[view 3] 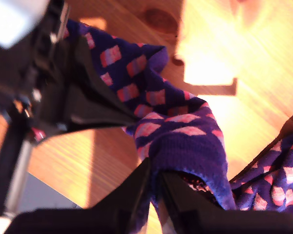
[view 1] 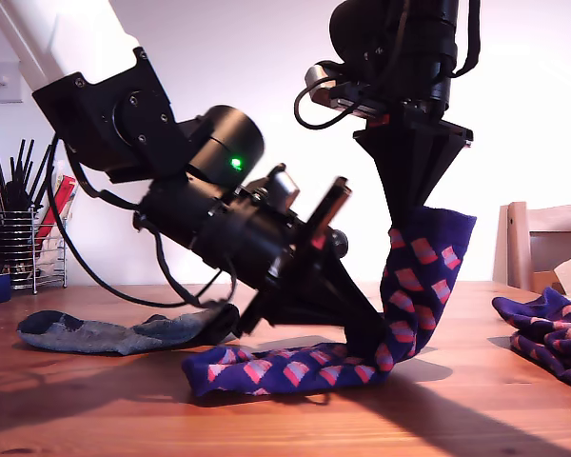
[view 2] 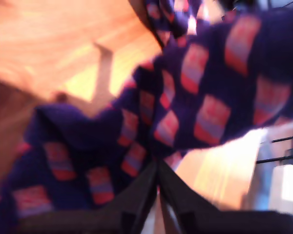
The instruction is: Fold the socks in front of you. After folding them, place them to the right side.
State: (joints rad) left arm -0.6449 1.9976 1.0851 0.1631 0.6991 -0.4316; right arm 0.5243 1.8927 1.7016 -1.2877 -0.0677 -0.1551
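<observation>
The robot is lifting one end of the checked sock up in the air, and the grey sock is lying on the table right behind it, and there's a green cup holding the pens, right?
Almost. The checked sock is lifted at one end and the grey sock lies on the table behind. But the pens stand in a wire basket, not a green cup, as the exterior view shows at its left edge.

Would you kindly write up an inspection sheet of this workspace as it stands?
Surface: wooden table, sunlit patches.
Job's things: checked sock, one end lifted; second checked sock at the exterior view's right; grey sock at its left.
Clutter: wire pen holder.
Grippers: my first gripper low, shut on checked sock; my second gripper raised, shut on its cuff.
Cables: black cable looping off the table-level arm.
Surroundings: chair, white wall.
</observation>
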